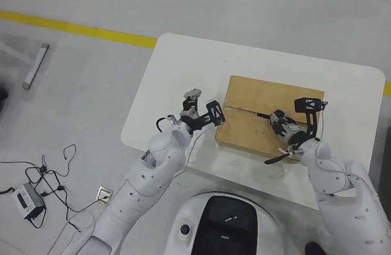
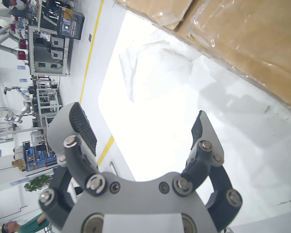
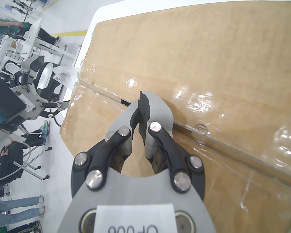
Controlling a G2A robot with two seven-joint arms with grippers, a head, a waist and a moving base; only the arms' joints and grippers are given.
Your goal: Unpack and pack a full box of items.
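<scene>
The right gripper [image 3: 141, 105], fingers pressed together and holding nothing, sits over the taped middle of a closed cardboard box [image 1: 259, 95]. The left gripper [image 2: 138, 115], fingers spread wide and empty, hangs just beside the box's end, above the white table [image 1: 176, 70].

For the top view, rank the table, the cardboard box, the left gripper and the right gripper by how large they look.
1. table
2. cardboard box
3. left gripper and right gripper: they look about alike. The left is open and spreads wider, and the right is shut, so I leave them unranked.
</scene>
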